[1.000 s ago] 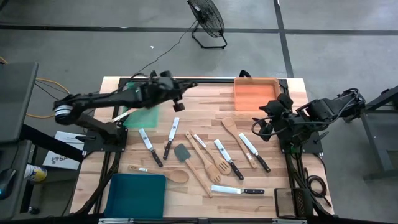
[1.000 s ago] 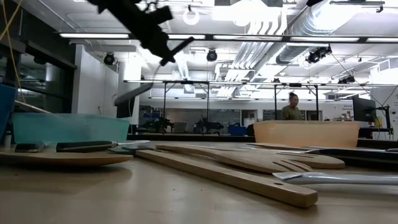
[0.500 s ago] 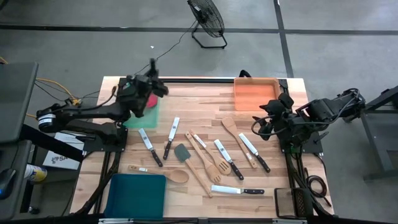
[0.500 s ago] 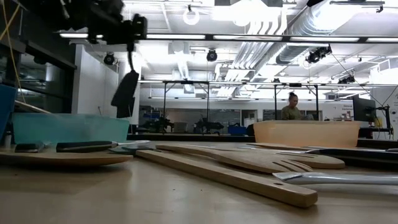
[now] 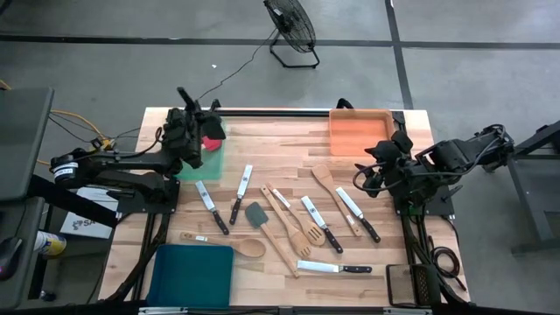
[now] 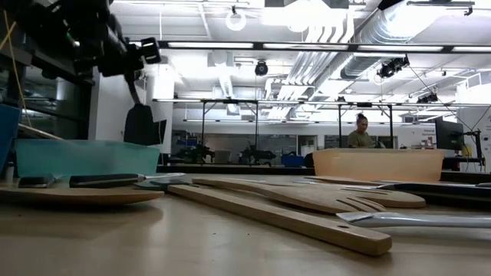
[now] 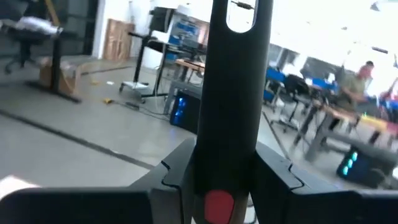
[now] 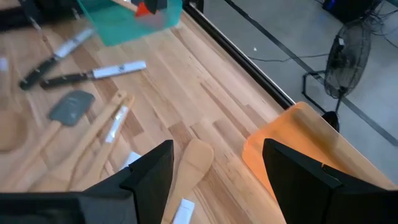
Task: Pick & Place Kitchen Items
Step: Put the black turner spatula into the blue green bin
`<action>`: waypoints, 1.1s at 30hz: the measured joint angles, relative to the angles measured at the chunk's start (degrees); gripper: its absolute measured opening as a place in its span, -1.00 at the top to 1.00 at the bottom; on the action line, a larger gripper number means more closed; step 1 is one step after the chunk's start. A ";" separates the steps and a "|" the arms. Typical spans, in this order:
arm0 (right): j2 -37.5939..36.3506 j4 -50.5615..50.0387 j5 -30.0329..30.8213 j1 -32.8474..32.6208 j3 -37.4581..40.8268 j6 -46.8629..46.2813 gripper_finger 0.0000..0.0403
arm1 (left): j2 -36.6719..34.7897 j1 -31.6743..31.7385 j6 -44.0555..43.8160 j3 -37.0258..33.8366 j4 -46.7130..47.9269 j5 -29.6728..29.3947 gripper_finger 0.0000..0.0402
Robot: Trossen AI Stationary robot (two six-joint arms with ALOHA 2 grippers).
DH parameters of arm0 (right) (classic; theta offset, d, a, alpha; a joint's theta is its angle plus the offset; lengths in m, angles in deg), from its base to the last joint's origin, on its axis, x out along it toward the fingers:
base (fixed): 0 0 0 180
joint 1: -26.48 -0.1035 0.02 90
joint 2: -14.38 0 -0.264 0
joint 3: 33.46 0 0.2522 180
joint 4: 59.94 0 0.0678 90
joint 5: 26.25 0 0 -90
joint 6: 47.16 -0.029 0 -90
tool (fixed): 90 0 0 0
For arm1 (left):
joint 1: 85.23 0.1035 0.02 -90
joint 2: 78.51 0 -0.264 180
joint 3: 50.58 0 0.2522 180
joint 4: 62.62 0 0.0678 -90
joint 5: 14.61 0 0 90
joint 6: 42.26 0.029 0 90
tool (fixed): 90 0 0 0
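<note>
High view, placing step: the left gripper [image 5: 194, 131] hangs over the green tray [image 5: 199, 164], fingers closed partway on the black handle of a black-headed spatula [image 5: 211, 143], head down. The next move, as I judge it, calls for lowering and releasing inside the rim. The right gripper [image 5: 366, 178] waits at the table's right side, fingers apart and empty. Count on the table: five knives [image 5: 210, 206], about five wooden utensils [image 5: 248, 248], one grey spatula [image 5: 256, 215]; three trays, counting the orange tray [image 5: 360, 131] and teal tray [image 5: 191, 273].
</note>
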 joint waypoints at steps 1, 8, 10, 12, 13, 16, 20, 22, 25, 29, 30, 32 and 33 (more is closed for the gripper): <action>0.00 0.03 0.02 0.00 0.76 -0.13 -0.19 | 0.00 0.72 -1.81 -0.41 -0.17 -0.54 0.47; 0.02 0.01 0.00 0.04 7.38 -3.99 -0.19 | 0.00 3.90 -8.53 -1.79 -0.11 -5.14 0.47; 0.02 0.06 0.00 0.04 8.02 -4.96 -0.19 | 0.00 3.89 -8.59 -1.79 -0.17 -6.52 0.47; 0.02 0.47 0.09 0.04 8.05 -5.46 -0.19 | 0.00 3.89 -8.55 -1.79 -0.05 -8.25 0.47; 0.01 0.91 0.15 0.04 8.05 -5.43 -0.19 | 0.01 3.89 -8.54 -1.79 0.00 -9.33 0.47; 0.00 2.41 0.22 0.04 8.05 -4.60 -0.19 | 0.02 3.91 -9.43 -1.81 0.02 -11.33 0.47; 0.00 4.13 0.65 0.04 8.05 -4.00 -0.19 | 0.11 3.91 -13.25 -1.81 0.79 -13.58 0.47; 0.00 4.93 1.67 0.04 8.05 -3.98 -0.19 | 0.52 3.93 -16.86 -1.81 3.07 -14.04 0.47; 0.00 5.86 3.03 0.04 8.05 -3.93 -0.19 | 1.21 3.93 -24.90 -1.81 8.36 -14.96 0.47; 0.00 6.43 3.30 0.04 8.05 -3.93 -0.19 | 2.02 3.93 -37.12 -1.81 15.57 -15.00 0.47; 0.00 6.44 3.25 0.04 8.05 -3.93 -0.19 | 2.12 3.92 -39.56 -1.81 16.76 -14.71 0.47; 0.00 6.44 3.12 0.04 8.05 -3.93 -0.19 | 2.14 3.91 -41.35 -1.81 17.54 -14.59 0.47; 0.00 6.43 3.08 0.04 8.05 -3.93 -0.19 | 2.14 3.90 -41.35 -1.81 17.57 -14.60 0.47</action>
